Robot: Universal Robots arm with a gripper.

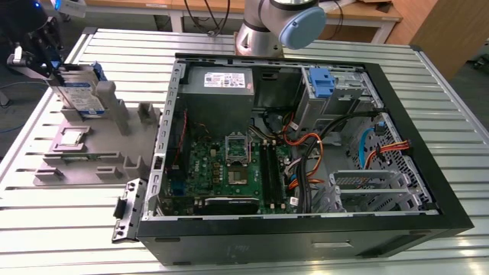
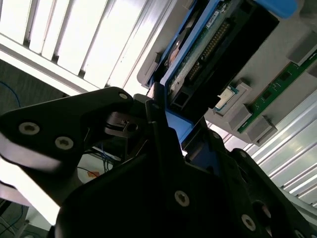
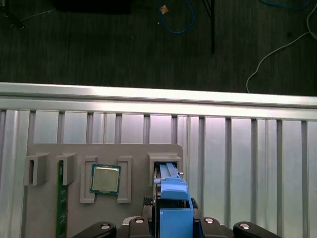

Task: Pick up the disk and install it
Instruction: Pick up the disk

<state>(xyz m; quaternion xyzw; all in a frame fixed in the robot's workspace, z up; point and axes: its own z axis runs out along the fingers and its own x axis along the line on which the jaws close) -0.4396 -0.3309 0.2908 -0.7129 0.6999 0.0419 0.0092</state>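
The disk stands on edge in a slot at the back of the grey parts holder, at the exterior view's far left. It is silver with a white-and-blue label and blue side rails. My gripper sits on its upper end, shut on the disk. In the second wrist view the black fingers clamp the blue rail, with the disk stretching away from them. In the first wrist view the disk shows edge-on, its lower end still in the holder's slot.
An open computer case lies on the slatted metal table, with a blue-tabbed drive bay at its back right and a grey power supply. A small CPU chip and a green memory stick rest in the holder.
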